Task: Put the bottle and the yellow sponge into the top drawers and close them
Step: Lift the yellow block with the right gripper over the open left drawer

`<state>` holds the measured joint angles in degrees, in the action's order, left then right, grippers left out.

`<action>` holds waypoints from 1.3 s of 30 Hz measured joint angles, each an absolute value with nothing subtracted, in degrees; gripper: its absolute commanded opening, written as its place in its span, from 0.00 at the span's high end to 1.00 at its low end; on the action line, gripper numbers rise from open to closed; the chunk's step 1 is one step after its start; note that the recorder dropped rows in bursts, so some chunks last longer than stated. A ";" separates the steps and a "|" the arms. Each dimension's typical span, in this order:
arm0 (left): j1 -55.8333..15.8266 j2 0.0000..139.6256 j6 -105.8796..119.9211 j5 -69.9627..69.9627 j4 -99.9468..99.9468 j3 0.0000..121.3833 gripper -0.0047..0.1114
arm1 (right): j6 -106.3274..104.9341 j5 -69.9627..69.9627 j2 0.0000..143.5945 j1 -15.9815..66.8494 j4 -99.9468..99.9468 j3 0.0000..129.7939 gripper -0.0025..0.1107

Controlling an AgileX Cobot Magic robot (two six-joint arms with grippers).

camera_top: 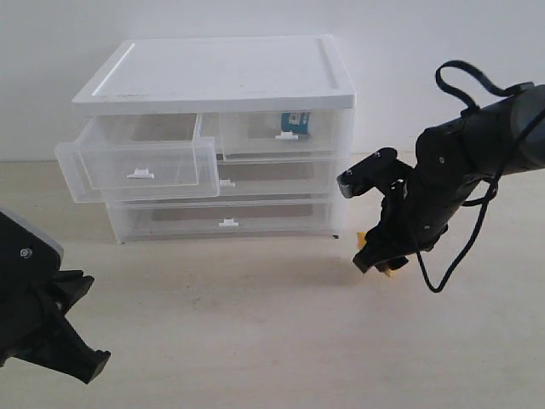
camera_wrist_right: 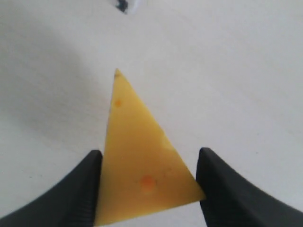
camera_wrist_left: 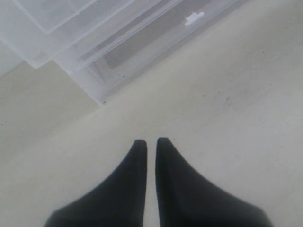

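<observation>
While the bottle [camera_top: 294,123] sits in the closed right top drawer [camera_top: 247,135], the left top drawer [camera_top: 102,170] stands open; right gripper [camera_wrist_right: 150,152] clamped on the yellow sponge [camera_wrist_right: 142,189], left gripper [camera_wrist_left: 151,142] jaws together.

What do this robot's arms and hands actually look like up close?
The chunky matte-black right arm carries thin looping black cables. The black left arm has a pale grey panel. The left hand and right hand each have two smooth, tapered black fingers.

no text can be read anywhere; the teal-and-white label on the bottle [camera_top: 294,122], in the right top drawer [camera_top: 247,136], is too small to read.
</observation>
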<state>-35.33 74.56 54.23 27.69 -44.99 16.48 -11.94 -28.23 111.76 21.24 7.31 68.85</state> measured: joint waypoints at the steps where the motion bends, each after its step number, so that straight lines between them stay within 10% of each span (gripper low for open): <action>1: -35.33 74.56 54.23 27.81 -44.99 16.48 0.93 | -11.94 -28.49 110.73 21.24 7.02 68.85 0.98; 39: -35.33 74.56 53.63 27.03 -42.69 17.13 0.93 | -20.54 -42.96 91.51 29.30 -9.11 79.24 0.98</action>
